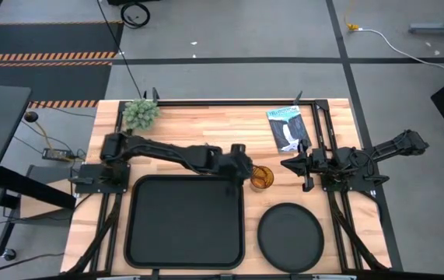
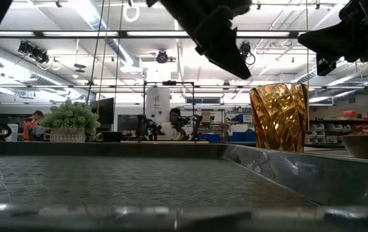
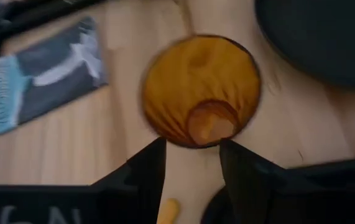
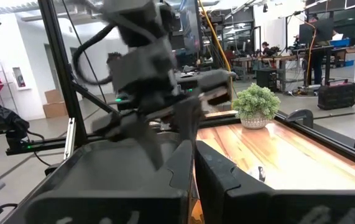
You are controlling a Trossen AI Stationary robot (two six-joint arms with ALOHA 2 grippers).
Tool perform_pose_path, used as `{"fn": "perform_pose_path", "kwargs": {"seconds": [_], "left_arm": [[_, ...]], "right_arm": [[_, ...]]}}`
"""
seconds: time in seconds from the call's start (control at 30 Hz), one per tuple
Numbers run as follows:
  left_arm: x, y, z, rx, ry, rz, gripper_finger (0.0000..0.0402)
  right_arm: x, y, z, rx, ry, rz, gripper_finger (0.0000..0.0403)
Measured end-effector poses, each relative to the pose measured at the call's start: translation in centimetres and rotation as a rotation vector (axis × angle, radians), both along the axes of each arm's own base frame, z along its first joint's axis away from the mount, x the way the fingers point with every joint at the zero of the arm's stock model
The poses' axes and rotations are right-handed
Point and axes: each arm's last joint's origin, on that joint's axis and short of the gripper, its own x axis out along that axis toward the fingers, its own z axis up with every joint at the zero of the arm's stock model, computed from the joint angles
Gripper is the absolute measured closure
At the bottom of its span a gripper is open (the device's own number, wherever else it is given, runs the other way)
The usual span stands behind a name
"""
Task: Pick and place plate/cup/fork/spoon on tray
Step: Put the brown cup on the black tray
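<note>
Overhead frame, bottom edge first: tray (image 1: pixel 187 222) lower centre-left, nothing on it; plate (image 1: pixel 290 236) lower right, just beside the tray, on the wooden table (image 1: pixel 206 128). Cup (image 1: pixel 262 178) at frame centre-right, upright on the wood, just past the tray's upper right corner and above the plate. Left gripper (image 1: pixel 246 171) reaches in from the left, right next to the cup; wrist shot shows the fingers (image 3: pixel 147 169) spread apart, not gripping, cup (image 3: pixel 201 90) just ahead of them. Right gripper (image 1: pixel 294 166) parked centre-right, fingers pressed together, holding nothing. Packet (image 1: pixel 288 128) upper right, small plant (image 1: pixel 141 113) upper left. Fork or spoon partly visible on the wood.
</note>
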Motion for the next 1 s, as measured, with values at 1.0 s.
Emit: {"fn": "perform_pose_path", "kwargs": {"seconds": [1.0], "left_arm": [[3.2,-2.4,-0.9,0.218,0.199,-0.295,0.0240]], "right_arm": [[0.0,0.0,0.2,0.005,-0.020,0.000,0.0380]]}}
